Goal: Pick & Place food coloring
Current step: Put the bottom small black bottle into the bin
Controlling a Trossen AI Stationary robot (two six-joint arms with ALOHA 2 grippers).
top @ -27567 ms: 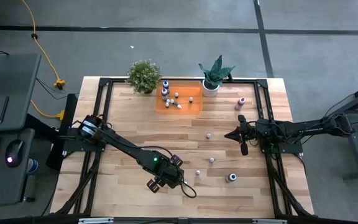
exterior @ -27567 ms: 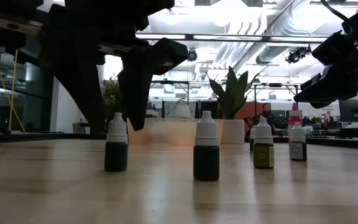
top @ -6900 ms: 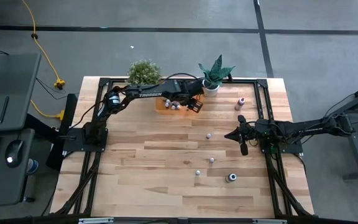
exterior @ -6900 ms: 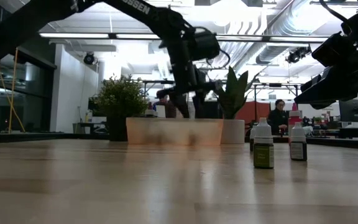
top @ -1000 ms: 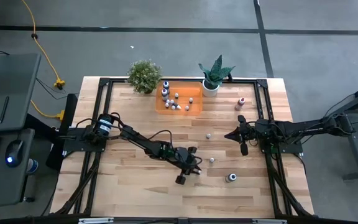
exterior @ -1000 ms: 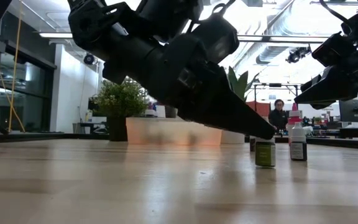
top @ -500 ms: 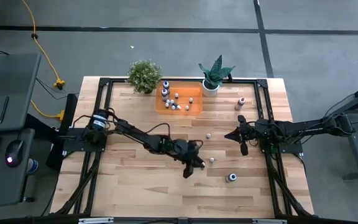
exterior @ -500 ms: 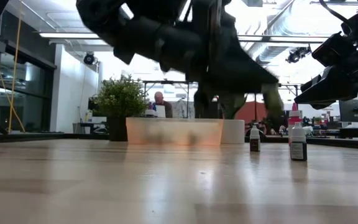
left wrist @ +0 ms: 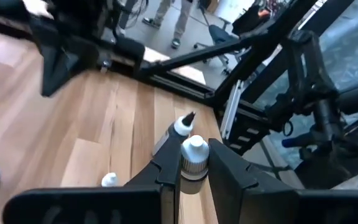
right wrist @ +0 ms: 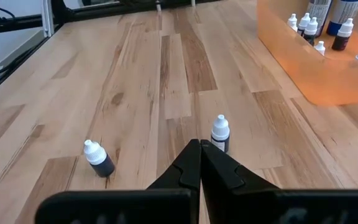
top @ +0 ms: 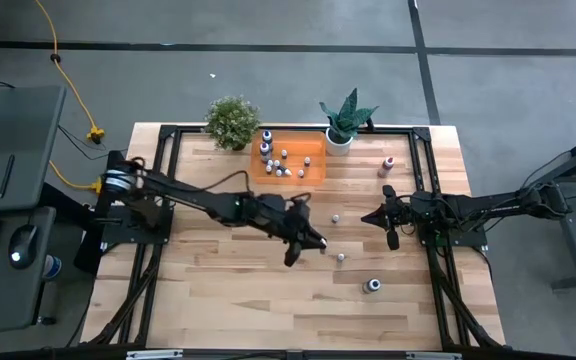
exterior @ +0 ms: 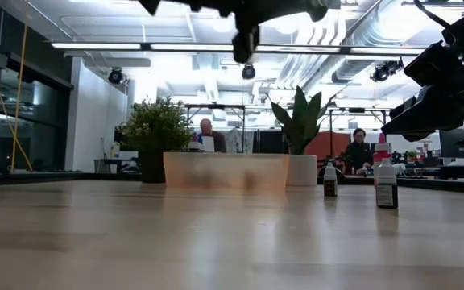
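Pale wooden plank table (top: 218, 290) with a black frame fills the high view, grey floor around it. At its back edge, from left, stand a bushy green potted plant (top: 233, 121), a shallow translucent orange tray (top: 313, 172) holding several tiny white-capped food coloring bottles (top: 277, 165), and a spiky-leaved plant in a white pot (top: 345, 122). Over the table's middle the left gripper (top: 301, 243) hangs raised, its fingers pinching a small white-capped dropper bottle (left wrist: 194, 158) by the neck. Loose bottles (top: 340, 257) stand on the boards just right of it, with a pink bottle (top: 388, 163) near the far right corner. By the right edge the right gripper (top: 382, 219) waits, fingers pressed together.
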